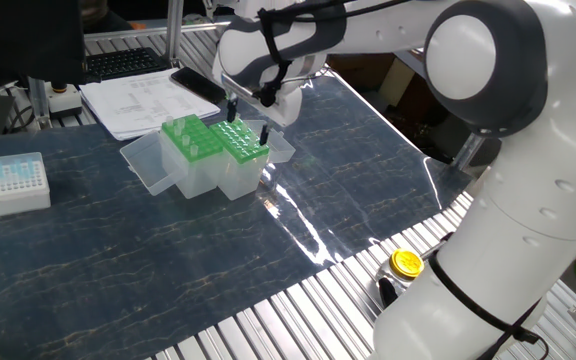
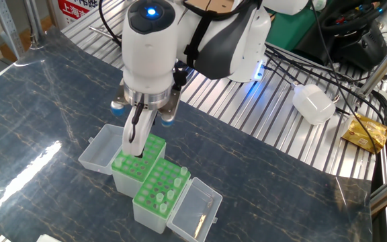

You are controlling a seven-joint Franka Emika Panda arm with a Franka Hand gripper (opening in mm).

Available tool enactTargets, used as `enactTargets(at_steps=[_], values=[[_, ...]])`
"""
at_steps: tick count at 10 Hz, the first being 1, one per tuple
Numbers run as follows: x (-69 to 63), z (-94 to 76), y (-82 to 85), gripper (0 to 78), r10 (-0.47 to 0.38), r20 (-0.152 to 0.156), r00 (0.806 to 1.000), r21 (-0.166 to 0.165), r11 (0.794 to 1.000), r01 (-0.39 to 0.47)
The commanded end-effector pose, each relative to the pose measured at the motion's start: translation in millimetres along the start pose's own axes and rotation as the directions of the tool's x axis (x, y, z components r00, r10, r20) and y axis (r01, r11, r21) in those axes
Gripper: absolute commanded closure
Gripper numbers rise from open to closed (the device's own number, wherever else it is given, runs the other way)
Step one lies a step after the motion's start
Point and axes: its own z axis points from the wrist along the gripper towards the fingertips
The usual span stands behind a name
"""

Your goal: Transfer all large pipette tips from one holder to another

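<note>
Two green-topped tip holders stand side by side with their clear lids open. The holder nearer the camera in the other fixed view (image 2: 161, 193) is the left one in one fixed view (image 1: 190, 142). Several large pipette tips (image 2: 180, 176) stand up out of it. My gripper (image 2: 134, 152) hangs straight down over the second holder (image 2: 142, 160), the right one in one fixed view (image 1: 242, 143). The fingers stand wide apart just above the green top. The gripper also shows in one fixed view (image 1: 264, 130).
The open lids slant down beside the holders (image 2: 98, 152) (image 2: 197, 210). A small white box of short bluish tips (image 1: 10, 184) sits at the far left. Papers (image 1: 138, 102) lie behind the holders, a yellow cap (image 1: 406, 263) on the metal slats, and a white container (image 2: 313, 104) and cables near the arm's base.
</note>
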Motion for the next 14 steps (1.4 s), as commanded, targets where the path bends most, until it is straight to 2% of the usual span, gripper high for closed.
enactTargets(at_steps=[1,5,9,13,14], values=[[-2.5,2.1,-4.0,0.1,0.008,0.001,1.000,-0.003,1.000,-0.008],[-7.1,10.0,-14.7,0.1,0.011,0.001,1.000,-0.008,1.000,-0.011],[-7.0,10.1,-15.0,0.1,0.009,0.002,1.000,-0.008,1.000,-0.009],[-6.2,10.0,-15.2,0.1,0.018,-0.021,1.000,-0.007,1.000,-0.018],[-6.2,10.0,-15.2,0.1,0.011,-0.013,1.000,-0.005,1.000,-0.011]])
